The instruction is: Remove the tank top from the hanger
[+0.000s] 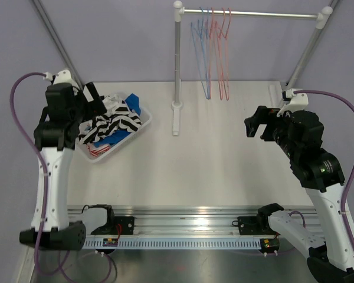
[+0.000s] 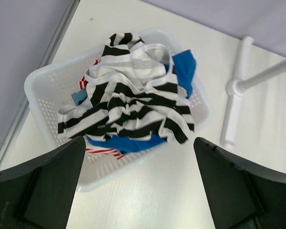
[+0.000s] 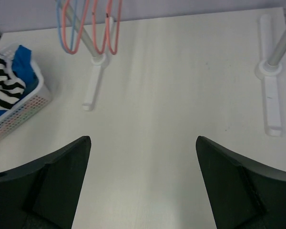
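Stripes tell me where the tank top [image 2: 133, 109] is: crumpled on top of the pile in the basket [image 2: 43, 90], over a blue cloth [image 2: 183, 71], with no part that I can see threaded on wire. My left gripper [image 2: 138, 143] is tilted, high up at the basket's left edge, fingers spread wide and holding nothing. My right gripper [image 3: 143, 140] is likewise spread and empty, well off to the basket's right over bare table [image 1: 224, 153]. The hangers [image 1: 212, 32] on the rail, beyond the basket and to its right, all look bare, so I judge the removal done, and the step in hand is getting clear cleanly. To do that well I would lift the left arm straight up from the basket before swinging, so no fingertip snags a strap and drags the pile over the rim. The wall frame runs close on the basket's left and the rack post [image 1: 177, 59] stands on its right. The free room lies on the basket's near-right side.
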`<state>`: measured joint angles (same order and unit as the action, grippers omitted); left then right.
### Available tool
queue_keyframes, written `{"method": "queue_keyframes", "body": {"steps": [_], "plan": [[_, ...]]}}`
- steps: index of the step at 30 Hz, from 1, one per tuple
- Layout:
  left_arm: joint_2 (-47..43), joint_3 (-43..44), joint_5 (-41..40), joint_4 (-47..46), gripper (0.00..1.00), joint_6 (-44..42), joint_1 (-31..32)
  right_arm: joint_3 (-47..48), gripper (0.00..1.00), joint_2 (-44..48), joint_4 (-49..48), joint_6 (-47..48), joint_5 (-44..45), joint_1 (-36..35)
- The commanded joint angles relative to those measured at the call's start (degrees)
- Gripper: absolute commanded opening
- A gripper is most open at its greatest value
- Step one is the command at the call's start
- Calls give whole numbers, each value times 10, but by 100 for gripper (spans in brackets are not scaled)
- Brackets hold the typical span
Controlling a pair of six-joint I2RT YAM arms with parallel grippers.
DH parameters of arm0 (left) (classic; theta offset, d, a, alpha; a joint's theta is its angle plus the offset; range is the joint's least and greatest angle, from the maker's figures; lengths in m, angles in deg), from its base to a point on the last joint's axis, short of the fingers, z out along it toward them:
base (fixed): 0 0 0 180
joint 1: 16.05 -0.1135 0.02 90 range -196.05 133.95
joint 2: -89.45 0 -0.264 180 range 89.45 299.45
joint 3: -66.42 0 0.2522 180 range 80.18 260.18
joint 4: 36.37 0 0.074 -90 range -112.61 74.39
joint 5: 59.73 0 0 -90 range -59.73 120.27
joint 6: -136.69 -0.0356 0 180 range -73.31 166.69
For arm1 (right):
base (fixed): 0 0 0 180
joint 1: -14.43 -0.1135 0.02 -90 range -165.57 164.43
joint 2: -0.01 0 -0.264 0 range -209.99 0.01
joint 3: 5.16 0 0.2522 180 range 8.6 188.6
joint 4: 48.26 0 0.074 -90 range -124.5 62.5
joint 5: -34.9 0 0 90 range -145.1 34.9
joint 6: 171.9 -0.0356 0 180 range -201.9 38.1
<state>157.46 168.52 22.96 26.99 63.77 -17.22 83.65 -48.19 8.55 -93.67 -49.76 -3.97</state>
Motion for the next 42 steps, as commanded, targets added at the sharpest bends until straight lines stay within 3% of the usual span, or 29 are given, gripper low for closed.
{"method": "queue_keyframes", "body": {"steps": [1, 8, 17, 28, 42], "plan": [[-103, -68, -11, -6, 99, -32, 27, 14, 99, -2, 30, 20, 110, -11], [-285, -189, -94, 15, 99, -56, 100, 12, 99, 9, 59, 15, 132, -14], [-413, -239, -66, 52, 99, -64, 129, 33, 99, 23, 137, 22, 145, -14], [-434, -269, -48, 56, 99, -62, 140, -8, 99, 85, 155, 50, 212, -15], [-450, -295, -76, 28, 99, -59, 153, -32, 100, 94, 126, 44, 187, -14]]}}
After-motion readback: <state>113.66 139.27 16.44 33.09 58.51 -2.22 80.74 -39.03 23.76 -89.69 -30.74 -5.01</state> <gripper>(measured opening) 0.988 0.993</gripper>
